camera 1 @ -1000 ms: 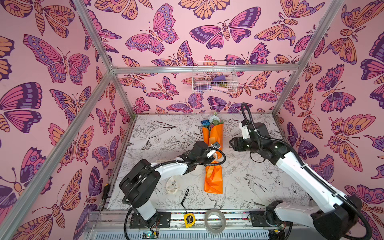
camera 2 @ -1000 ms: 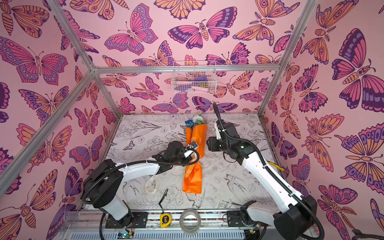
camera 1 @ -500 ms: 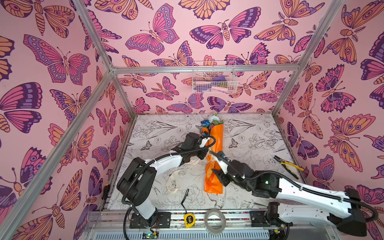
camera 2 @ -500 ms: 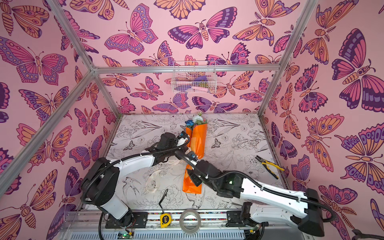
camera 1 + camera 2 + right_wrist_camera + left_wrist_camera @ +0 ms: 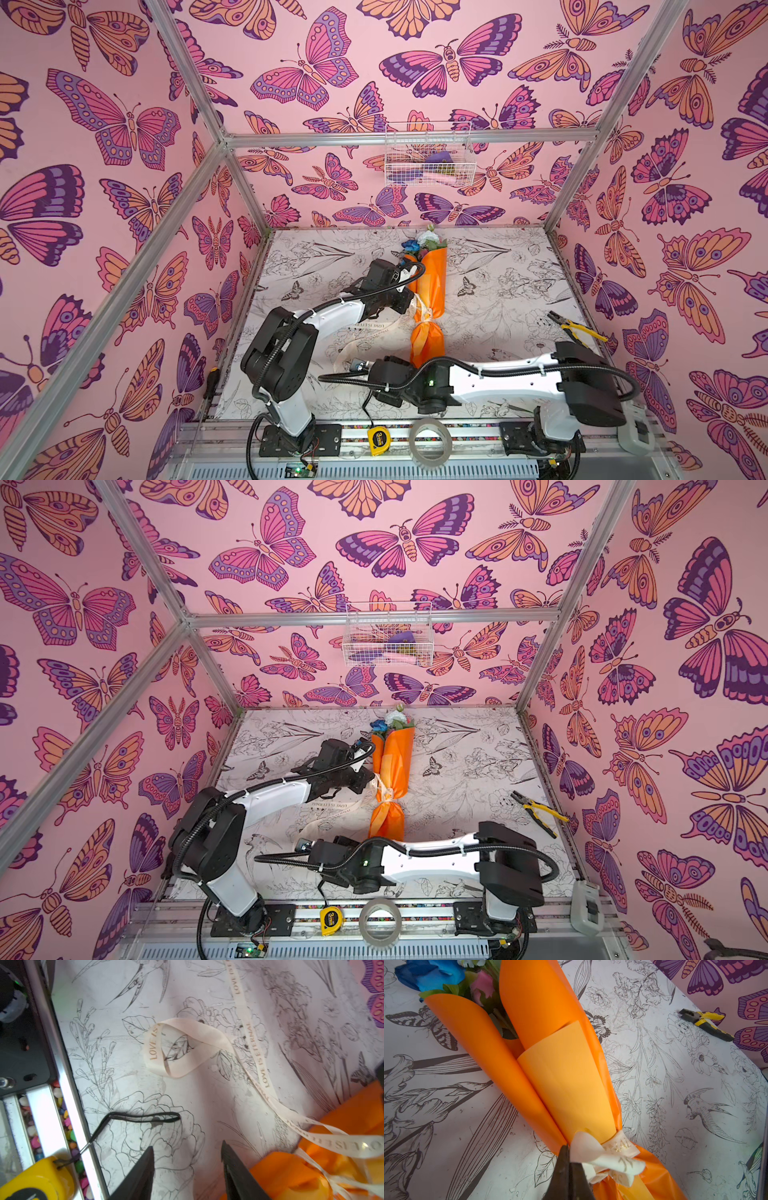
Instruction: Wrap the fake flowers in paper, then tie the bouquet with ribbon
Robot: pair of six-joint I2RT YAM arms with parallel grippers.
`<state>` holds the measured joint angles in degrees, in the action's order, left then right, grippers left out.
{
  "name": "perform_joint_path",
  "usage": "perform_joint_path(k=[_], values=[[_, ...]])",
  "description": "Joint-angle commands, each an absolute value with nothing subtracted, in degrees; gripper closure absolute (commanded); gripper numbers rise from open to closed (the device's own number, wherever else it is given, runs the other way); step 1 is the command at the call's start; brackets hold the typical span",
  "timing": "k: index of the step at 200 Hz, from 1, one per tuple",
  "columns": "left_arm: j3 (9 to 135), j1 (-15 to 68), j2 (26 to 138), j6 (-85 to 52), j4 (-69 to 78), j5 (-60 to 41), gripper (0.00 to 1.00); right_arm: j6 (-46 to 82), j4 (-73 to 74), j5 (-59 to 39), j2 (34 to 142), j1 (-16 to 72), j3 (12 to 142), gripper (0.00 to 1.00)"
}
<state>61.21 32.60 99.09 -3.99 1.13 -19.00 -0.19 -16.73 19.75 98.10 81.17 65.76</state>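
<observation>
The bouquet of fake flowers (image 5: 432, 278) (image 5: 392, 762) lies lengthwise mid-table in orange wrap, with blue, pink and white blooms at the far end. A cream printed ribbon (image 5: 616, 1147) is knotted round its narrow waist (image 5: 424, 319). Its tails trail left across the table (image 5: 257, 1059). My left gripper (image 5: 568, 1151) (image 5: 409, 299) is just left of the knot, shut on a loop of the ribbon. My right gripper (image 5: 187, 1147) (image 5: 355, 365) hangs low near the front, left of the wrap's foot (image 5: 353, 1105). It is open and holds nothing.
Yellow-handled pliers (image 5: 575, 330) lie by the right wall. A yellow tape measure (image 5: 378, 436) and a tape roll (image 5: 430, 440) sit on the front rail, the tape measure's black strap (image 5: 145, 1116) reaching onto the table. A wire basket (image 5: 428, 153) hangs on the back wall.
The right arm swung from the bouquet's right side down to the front and now lies low there. The left gripper moved a little to the left and now sits at the knot.
</observation>
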Motion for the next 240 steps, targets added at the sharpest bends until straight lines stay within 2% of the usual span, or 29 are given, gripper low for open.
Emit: perform_joint_path(k=[1,42,90,156,168,175,189,203,224,240], values=[[62.93,32.01,100.67,-5.8,-0.4,-21.81,1.0,-4.98,-15.33,14.68,102.59,81.47,70.38,0.45],[62.84,31.82,101.07,-6.06,-0.39,-22.31,1.0,-7.46,-16.93,13.14,111.2,81.41,76.84,0.4],[62.23,31.73,100.44,-5.37,-0.33,-22.52,1.0,-8.35,-17.03,12.79,116.13,80.25,81.18,0.37],[62.14,31.73,100.36,-4.92,-0.26,-22.15,1.0,-8.88,-19.99,9.14,122.74,78.51,86.96,0.39],[62.11,31.72,100.3,-4.76,-0.18,-22.16,1.0,-8.79,-20.64,8.02,123.29,78.44,87.4,0.44],[62.05,31.68,100.28,-4.64,-0.18,-22.15,1.0,-8.72,-20.94,7.63,123.27,78.47,87.52,0.53],[61.88,31.73,100.02,-4.42,-0.18,-22.06,1.0,-8.1,-21.83,8.07,122.65,78.49,87.43,0.78],[61.63,31.72,99.67,-4.1,-0.16,-21.81,1.0,-6.82,-22.3,9.66,120.5,78.49,86.32,0.92],[61.07,31.73,99.03,-3.58,0.34,-21.43,1.0,-3.93,-21.95,12.71,115.3,78.49,82.68,1.0],[60.32,31.64,98.38,-3.46,1.32,-21.0,1.0,-1.16,-21.58,15.46,110.75,78.47,79.34,1.0]])
